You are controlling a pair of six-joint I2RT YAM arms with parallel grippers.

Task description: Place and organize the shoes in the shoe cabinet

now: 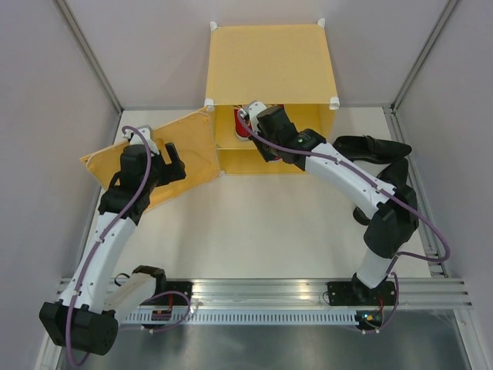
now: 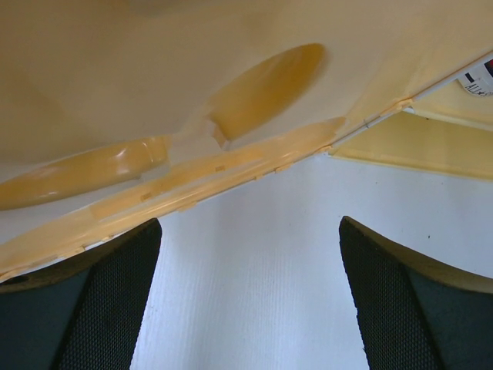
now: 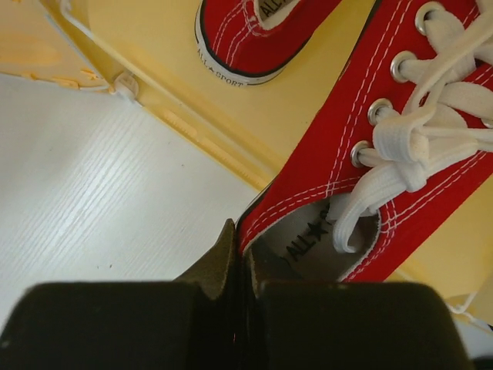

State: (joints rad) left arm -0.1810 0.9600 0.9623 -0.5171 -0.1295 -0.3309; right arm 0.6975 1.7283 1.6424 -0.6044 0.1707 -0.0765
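Right tool (image 3: pixel 240 253) is clamping red sneaker (image 3: pixel 347 154) by heel collar at shoe cabinet (image 1: pixel 269 65) front edge; left tool (image 2: pixel 250 301) is gaping wide, holding nothing.

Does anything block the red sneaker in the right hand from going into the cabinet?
Nothing visible does. The door is swung open to the left, and the other red sneaker inside lies apart from the held sneaker.

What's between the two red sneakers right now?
Nothing but bare yellow cabinet floor, as the right wrist view shows. The right gripper is shut on the collar of the nearer sneaker; the other sneaker sits deeper in.
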